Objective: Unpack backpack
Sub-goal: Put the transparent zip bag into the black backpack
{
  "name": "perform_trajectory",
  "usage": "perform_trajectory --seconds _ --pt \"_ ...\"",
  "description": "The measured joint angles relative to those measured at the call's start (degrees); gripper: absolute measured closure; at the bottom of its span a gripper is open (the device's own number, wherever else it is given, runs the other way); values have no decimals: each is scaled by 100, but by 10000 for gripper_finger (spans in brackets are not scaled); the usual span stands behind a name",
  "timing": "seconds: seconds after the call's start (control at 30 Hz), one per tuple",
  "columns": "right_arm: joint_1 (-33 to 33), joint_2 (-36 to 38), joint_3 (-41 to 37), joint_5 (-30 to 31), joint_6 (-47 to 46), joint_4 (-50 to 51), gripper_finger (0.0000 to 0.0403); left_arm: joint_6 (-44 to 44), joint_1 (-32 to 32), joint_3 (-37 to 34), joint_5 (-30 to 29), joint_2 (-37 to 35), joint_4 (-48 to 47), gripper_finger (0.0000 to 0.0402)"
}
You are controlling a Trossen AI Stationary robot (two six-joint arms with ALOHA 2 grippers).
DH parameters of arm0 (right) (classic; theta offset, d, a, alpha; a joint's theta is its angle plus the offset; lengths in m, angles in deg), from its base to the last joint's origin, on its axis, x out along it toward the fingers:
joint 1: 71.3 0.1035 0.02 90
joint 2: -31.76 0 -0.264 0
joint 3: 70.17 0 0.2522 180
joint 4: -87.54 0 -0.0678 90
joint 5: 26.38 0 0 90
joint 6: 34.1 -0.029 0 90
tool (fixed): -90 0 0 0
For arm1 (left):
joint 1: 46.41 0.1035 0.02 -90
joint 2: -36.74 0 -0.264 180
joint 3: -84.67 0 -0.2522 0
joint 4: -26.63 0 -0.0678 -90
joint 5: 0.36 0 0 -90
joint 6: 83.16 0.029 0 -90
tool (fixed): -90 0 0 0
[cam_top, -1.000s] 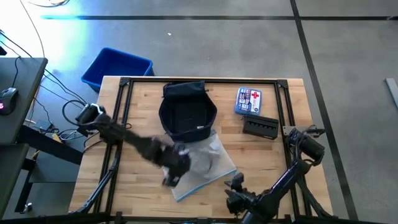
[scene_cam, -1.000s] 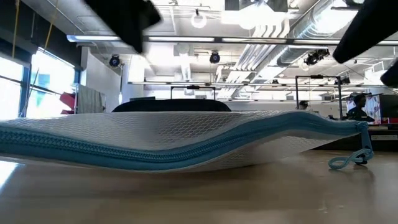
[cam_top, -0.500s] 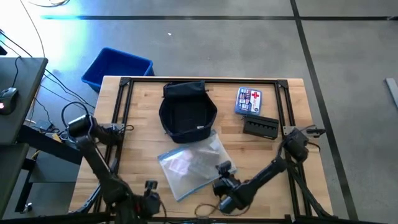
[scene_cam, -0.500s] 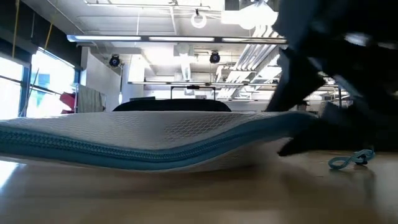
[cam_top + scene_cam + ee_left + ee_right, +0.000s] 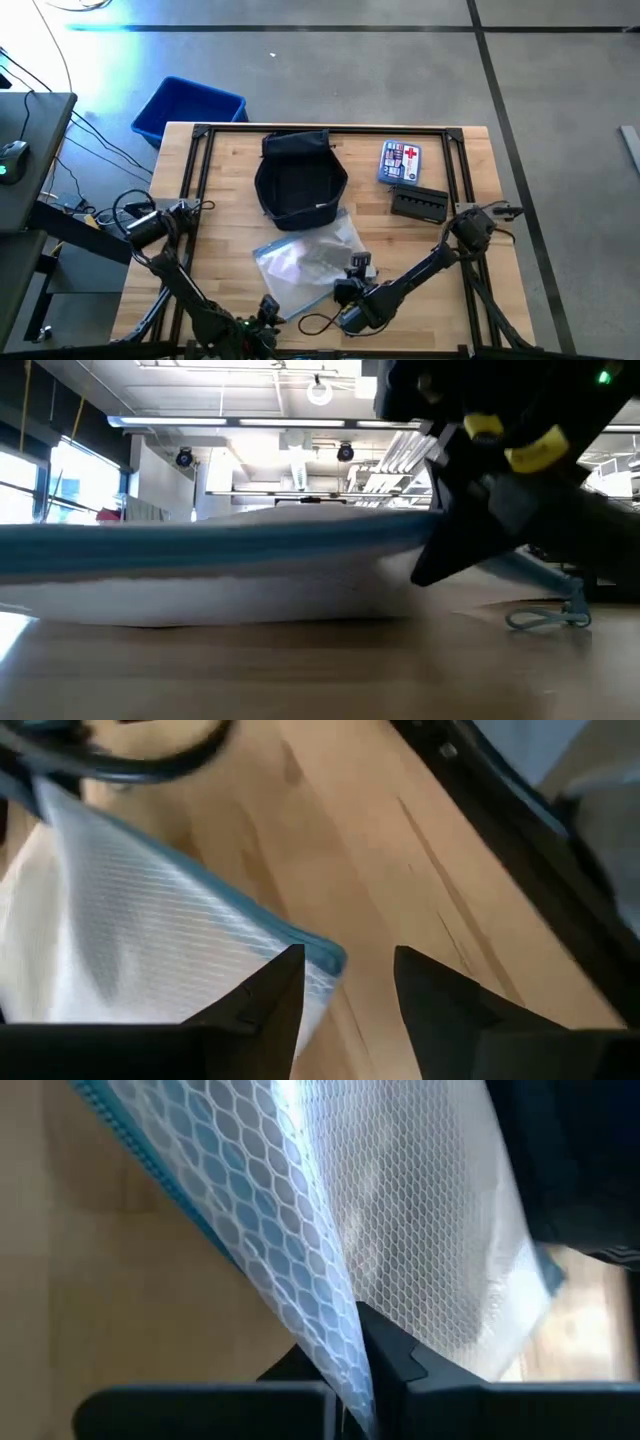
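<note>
The dark navy backpack [image 5: 300, 183] lies open-mouthed at the table's far middle, resting on its back. In front of it lies a clear mesh zip pouch [image 5: 308, 260] with a blue zipper edge [image 5: 200, 538]. My right gripper [image 5: 346, 288] is shut on the pouch's near right part. My left gripper [image 5: 264, 310] stands open at the pouch's near left corner [image 5: 325, 957]. That corner sits just beside one finger [image 5: 275, 995], and I cannot tell whether they touch. My right gripper pinches the pouch's mesh wall [image 5: 335, 1325] between its two fingers, close to the blue zipper edge [image 5: 150, 1160]. It comes slanting down from the table's near right side. The pinched part is raised off the wood, and the rest of the pouch lies on the table.
A first-aid box [image 5: 400, 160] and a dark case [image 5: 418, 204] lie at the far right. A blue bin [image 5: 188, 108] stands on the floor beyond the far left corner. A black cord loop [image 5: 312, 322] lies near the front edge, and the zipper's blue pull loop [image 5: 545, 618] rests on the wood.
My left gripper has left the top of the pouch, swung toward the near left edge and sunk to the pouch's near left corner. My right gripper has moved toward the pouch's near right part and shut on it. The pouch's near edge now stands higher.
</note>
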Motion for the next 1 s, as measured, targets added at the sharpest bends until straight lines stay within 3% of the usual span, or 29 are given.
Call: perform_trajectory --seconds 0.1,0.3,0.57,0.67,0.83,1.0 --pt "65 16 165 32 -107 124 401 505 16 146 -118 136 -39 252" --pt "102 18 234 19 -108 156 403 1064 12 251 -901 518 -116 241" --pt "205 18 234 -147 -250 280 403 260 56 337 -1948 756 -637 245" --pt "315 24 234 -237 -369 338 403 -293 63 459 -2064 753 -988 280" --pt "592 202 295 -268 -831 673 403 -533 78 848 -2064 749 -1432 385" --pt "961 247 1127 428 -1390 1703 403 -258 210 1608 -2666 698 -2362 398"
